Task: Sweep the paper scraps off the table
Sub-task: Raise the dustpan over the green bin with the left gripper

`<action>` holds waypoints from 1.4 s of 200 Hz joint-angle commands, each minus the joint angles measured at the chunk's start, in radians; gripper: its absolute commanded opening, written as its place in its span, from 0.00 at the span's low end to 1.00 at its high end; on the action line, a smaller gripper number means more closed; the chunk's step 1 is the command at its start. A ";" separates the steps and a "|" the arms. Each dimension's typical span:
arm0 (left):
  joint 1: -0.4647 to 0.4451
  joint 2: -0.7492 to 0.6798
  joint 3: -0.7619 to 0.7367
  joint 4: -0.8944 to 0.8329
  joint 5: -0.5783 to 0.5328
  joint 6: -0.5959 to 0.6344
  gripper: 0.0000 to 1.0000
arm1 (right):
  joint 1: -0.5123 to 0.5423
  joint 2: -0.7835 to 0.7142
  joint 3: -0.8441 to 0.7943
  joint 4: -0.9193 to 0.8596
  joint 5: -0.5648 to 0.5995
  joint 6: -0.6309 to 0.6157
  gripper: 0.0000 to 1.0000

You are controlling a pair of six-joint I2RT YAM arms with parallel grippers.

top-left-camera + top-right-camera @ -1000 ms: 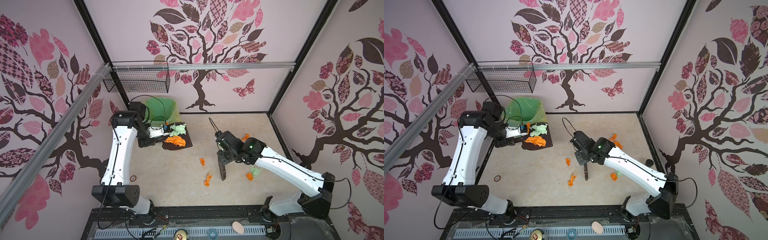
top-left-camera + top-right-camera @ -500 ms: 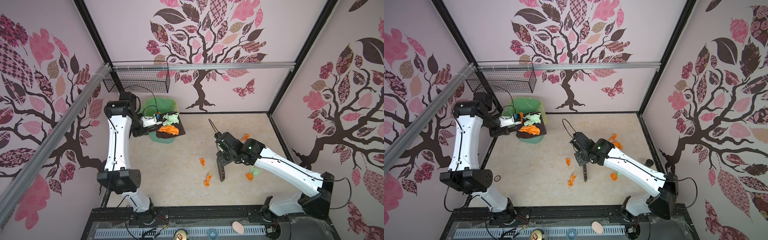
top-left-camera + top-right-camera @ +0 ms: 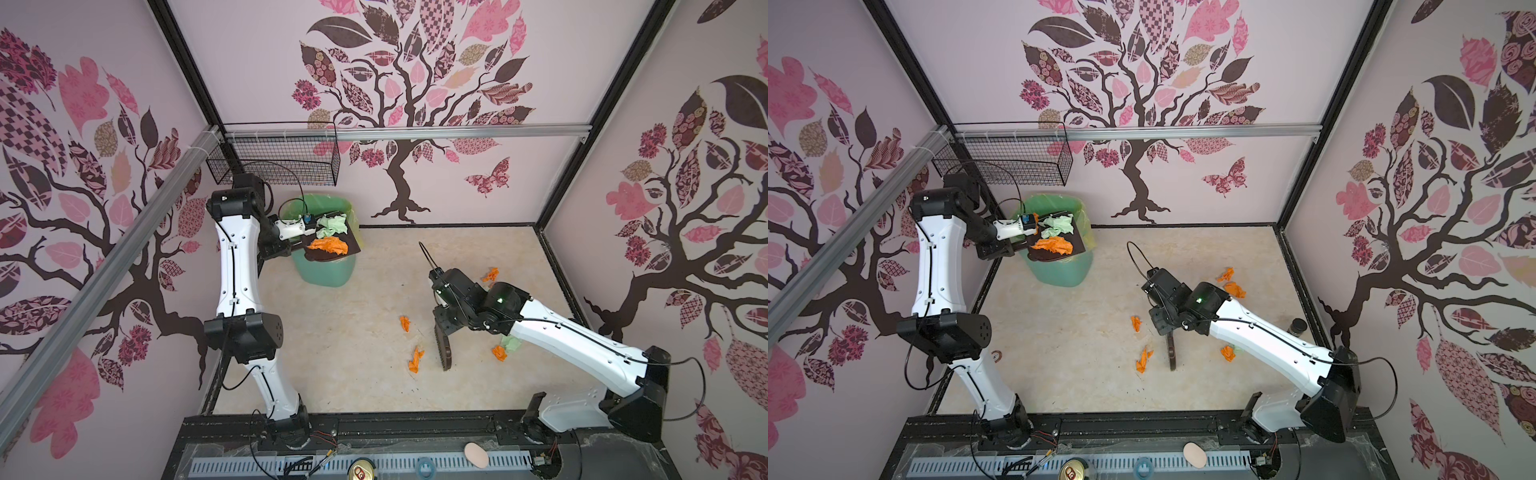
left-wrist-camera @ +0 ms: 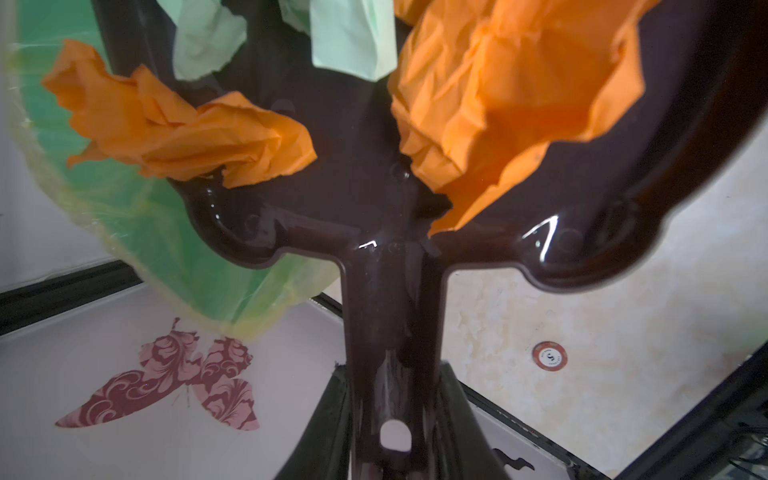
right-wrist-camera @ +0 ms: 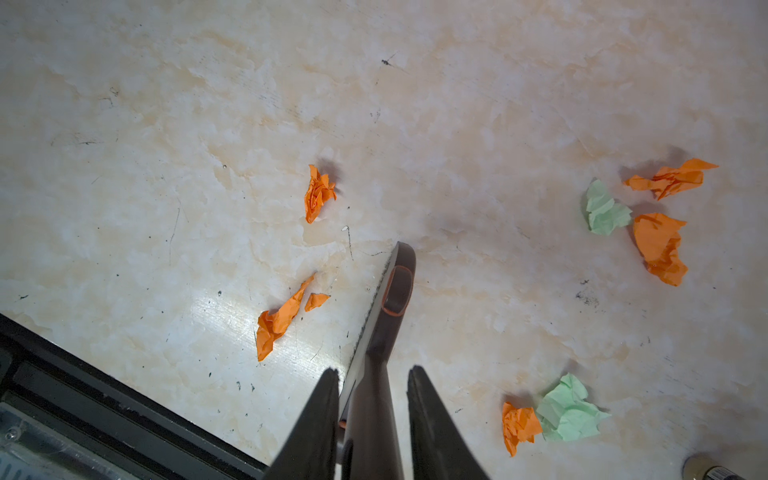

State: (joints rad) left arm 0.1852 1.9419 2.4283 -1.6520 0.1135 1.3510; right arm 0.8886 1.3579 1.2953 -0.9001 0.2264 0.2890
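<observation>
My left gripper (image 4: 392, 374) is shut on the handle of a dark brown dustpan (image 4: 357, 166), seen in both top views (image 3: 353, 243) (image 3: 1077, 243) held above the teal bin (image 3: 328, 274). Orange (image 3: 328, 245) and pale green (image 3: 332, 224) paper scraps lie piled in the pan. My right gripper (image 5: 372, 372) (image 3: 444, 322) is shut on a dark brush (image 5: 392, 291) whose head (image 3: 443, 349) is held above the table (image 3: 353, 365). Loose scraps lie on both sides of the brush: orange ones (image 5: 319, 193) (image 5: 282, 318) on one side, orange (image 5: 517, 426) and green (image 5: 569, 409) on the other.
More scraps (image 3: 491, 274) (image 5: 660, 245) lie toward the table's right rear. A wire basket (image 3: 274, 162) hangs on the wall above the bin. A round chip (image 3: 995, 355) lies near the left arm. A small dark jar (image 3: 1296, 326) stands at the right edge.
The left arm has carried the loaded dustpan back and left over the bin. The right arm and brush have stayed still.
</observation>
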 commanded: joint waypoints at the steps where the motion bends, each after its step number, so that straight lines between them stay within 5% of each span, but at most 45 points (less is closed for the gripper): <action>1: 0.021 0.047 0.111 -0.149 -0.003 -0.003 0.13 | -0.002 -0.024 -0.025 0.002 -0.018 0.009 0.00; 143: 0.079 0.265 0.420 -0.131 -0.020 0.010 0.12 | 0.000 0.027 -0.085 0.060 -0.070 0.018 0.00; 212: 0.036 0.272 0.386 -0.008 -0.287 0.146 0.12 | 0.000 0.034 -0.083 0.082 -0.074 0.016 0.00; 280: -0.062 0.277 0.406 0.127 -0.435 0.249 0.12 | 0.004 0.023 -0.128 0.104 -0.091 0.026 0.00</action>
State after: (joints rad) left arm 0.1474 2.2127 2.8132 -1.5776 -0.2554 1.5314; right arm 0.8886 1.3525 1.2335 -0.7265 0.1852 0.2897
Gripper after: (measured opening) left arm 0.279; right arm 0.302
